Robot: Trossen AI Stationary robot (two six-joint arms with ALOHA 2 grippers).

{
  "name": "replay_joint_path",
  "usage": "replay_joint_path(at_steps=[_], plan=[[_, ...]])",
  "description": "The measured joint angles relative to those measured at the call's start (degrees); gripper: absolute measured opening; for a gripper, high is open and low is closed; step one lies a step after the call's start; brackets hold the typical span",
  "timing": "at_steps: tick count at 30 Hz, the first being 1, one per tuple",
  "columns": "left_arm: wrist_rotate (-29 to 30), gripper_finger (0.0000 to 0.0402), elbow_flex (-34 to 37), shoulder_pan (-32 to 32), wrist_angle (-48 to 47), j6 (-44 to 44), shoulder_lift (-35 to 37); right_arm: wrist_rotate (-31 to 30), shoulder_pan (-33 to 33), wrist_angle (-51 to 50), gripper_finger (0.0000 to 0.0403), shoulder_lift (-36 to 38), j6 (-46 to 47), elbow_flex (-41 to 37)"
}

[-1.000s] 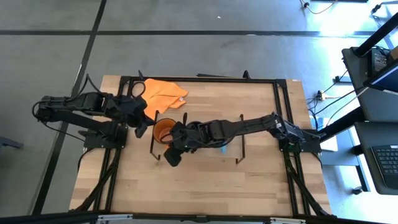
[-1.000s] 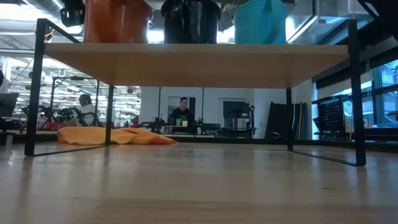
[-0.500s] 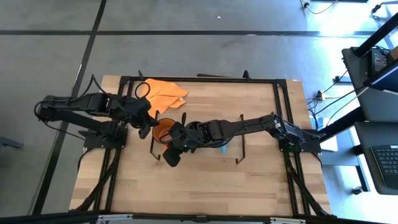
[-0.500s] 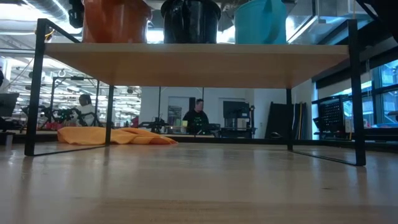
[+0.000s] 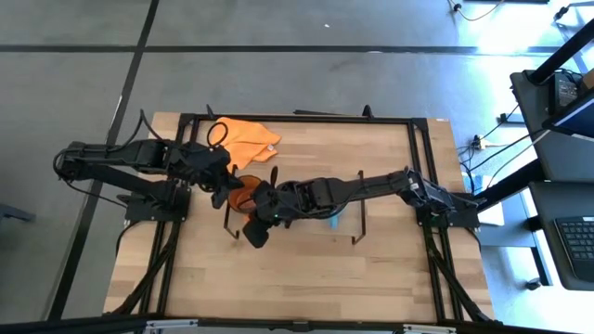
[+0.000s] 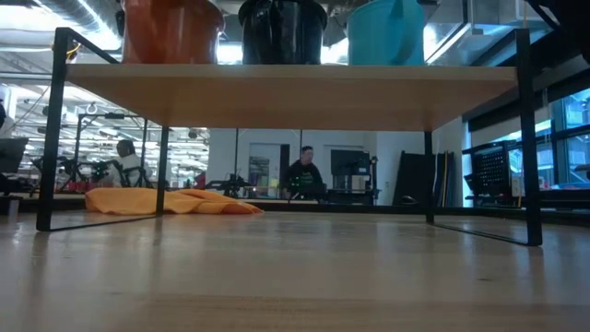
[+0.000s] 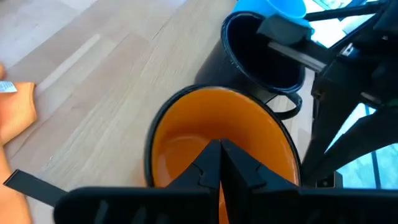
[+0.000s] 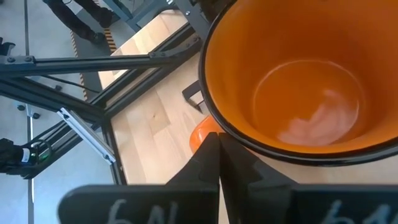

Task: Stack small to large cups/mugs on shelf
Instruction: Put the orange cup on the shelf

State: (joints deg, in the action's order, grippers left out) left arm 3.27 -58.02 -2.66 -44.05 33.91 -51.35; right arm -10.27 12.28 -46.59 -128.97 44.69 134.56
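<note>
Shelf (image 6: pixel 277 92) holds three mugs: orange (image 6: pixel 171 32), black (image 6: pixel 281 30), blue (image 6: pixel 385 32); both claws clenched, empty.

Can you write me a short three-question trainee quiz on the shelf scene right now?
1. True or false: the orange mug, black mug and blue mug all stand on the shelf.
2. Which mug stands between the other two? A orange, B black, C blue.
3. Fill in: the orange cloth lies on the ____, off the shelf.

Key: 1 true. 2 B. 3 table. Extra note: the left gripper and right gripper are both shut and hold nothing, each beside the orange mug's rim.
</note>
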Motion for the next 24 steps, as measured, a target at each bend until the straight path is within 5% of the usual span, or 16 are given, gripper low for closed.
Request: replay_joint_path(at_steps=[24], plan=[[3.1,0.0004,0.0,0.9,1.1,-1.2,1.9,1.3,-0.5,2.6,0.0012,0.7,-4.1,0.2]])
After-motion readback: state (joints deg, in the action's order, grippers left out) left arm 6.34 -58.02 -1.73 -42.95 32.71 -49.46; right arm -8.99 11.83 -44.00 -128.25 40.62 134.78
